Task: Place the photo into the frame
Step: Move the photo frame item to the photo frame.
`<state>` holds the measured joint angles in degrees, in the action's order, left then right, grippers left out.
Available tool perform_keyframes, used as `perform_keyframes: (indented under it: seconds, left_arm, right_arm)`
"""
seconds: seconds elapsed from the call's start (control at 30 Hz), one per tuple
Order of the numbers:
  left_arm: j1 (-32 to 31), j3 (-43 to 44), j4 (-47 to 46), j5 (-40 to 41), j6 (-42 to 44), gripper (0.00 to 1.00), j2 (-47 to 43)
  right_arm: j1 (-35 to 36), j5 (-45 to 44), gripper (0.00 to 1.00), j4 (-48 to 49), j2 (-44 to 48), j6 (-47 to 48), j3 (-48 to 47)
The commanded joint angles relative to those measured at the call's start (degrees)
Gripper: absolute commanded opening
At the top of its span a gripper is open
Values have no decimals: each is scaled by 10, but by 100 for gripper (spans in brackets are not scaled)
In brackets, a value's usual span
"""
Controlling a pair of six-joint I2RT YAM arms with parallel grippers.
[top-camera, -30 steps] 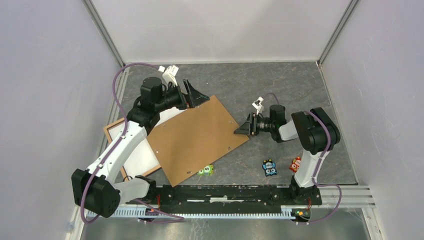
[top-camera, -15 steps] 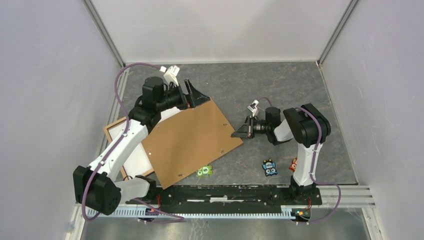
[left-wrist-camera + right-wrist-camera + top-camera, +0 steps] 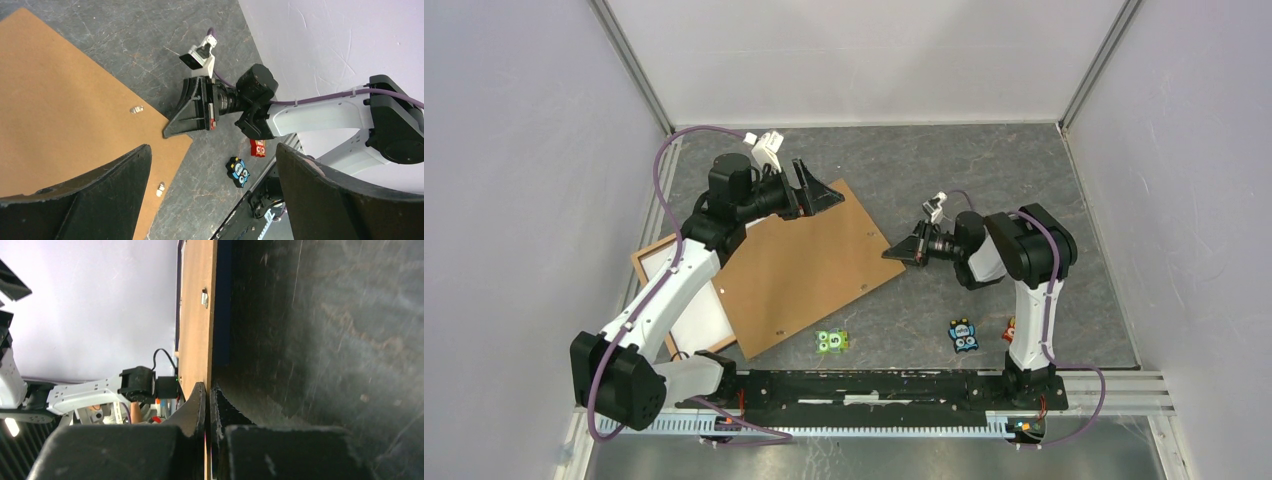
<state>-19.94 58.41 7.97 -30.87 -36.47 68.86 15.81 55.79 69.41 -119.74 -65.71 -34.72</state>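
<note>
Right pincer [image 3: 889, 254] is clamped tight, fingers stacked one over the other, and the thin edge of the brown board [image 3: 804, 270] runs straight into the slit between them, at the board's right-hand corner. Left pincer [image 3: 213, 150] gapes wide, holding nothing, hovering over the board's far corner.

Under it all lies the grey stone-patterned table [image 3: 984, 170]. The board sprawls at an angle across the middle, its left part covering much of the frame [image 3: 649, 251]. That frame lies flat at the left, pale wood rails up, partly beneath the left arm. Inside the rails is a white sheet, the photo [image 3: 704, 318], blank side up, half hidden by the board. Along the front are three little toys: a green one [image 3: 833, 341] just off the board's near corner, then a blue one [image 3: 963, 336] and a red one [image 3: 1014, 327] by the right arm.
</note>
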Motion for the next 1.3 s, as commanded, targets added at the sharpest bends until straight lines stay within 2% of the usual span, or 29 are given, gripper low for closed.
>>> perform_keyframes:
  seconds: [0.0,0.23,0.63,0.83,1.1,1.27]
  left_arm:
    - [4,4,-16,-18,-12,100,-8]
    - [4,6,-16,-23,-12,100,-12]
    - [5,6,-18,-27,-16,100,-16]
    - [5,4,-21,-29,-18,100,-19]
    - [5,3,-18,-19,-12,100,-17]
    - [4,4,-16,-16,-11,100,-10]
  right_arm:
    - [3,-63,0,-46,22,64,-67]
    - [32,-84,0,-205,19,145,-160]
    - [77,-98,0,-313,-18,186,-291]
    - [86,-66,0,-279,-26,161,-293]
    - [55,-55,0,-307,-16,182,-283]
    - [40,-76,0,-425,4,281,-291]
